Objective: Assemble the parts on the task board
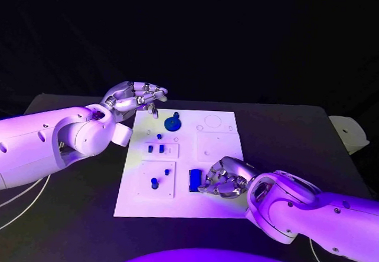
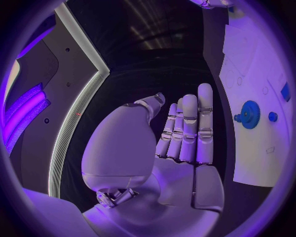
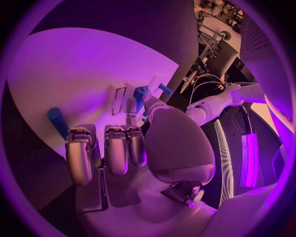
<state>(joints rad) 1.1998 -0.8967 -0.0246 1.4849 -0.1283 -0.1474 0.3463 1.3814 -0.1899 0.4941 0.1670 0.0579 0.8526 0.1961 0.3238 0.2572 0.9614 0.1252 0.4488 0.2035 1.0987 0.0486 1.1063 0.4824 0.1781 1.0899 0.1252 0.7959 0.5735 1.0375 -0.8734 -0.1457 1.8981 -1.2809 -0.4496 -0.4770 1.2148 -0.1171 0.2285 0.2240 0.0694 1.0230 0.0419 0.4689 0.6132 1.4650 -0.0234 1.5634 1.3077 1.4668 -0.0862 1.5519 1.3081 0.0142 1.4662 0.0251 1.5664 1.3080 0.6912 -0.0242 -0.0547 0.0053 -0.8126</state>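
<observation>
The white task board (image 1: 216,200) lies in the middle of the black table. A blue gear (image 1: 173,123) (image 2: 249,114) sits near its far left corner, two small blue pegs (image 1: 156,148) stand below it, and two more (image 1: 160,178) are nearer me. A long blue block (image 1: 194,178) (image 3: 56,121) lies on the board's near half. My left hand (image 1: 138,97) (image 2: 185,133) hovers over the board's far left corner, fingers partly curled, holding nothing. My right hand (image 1: 225,177) (image 3: 117,148) hovers over the board just right of the blue block, fingers curled in with nothing seen in them.
A white object (image 1: 349,132) sits at the table's right edge. Thin cables (image 1: 6,204) hang below my left arm at the table's left side. The board's right half carries empty recesses (image 1: 214,147).
</observation>
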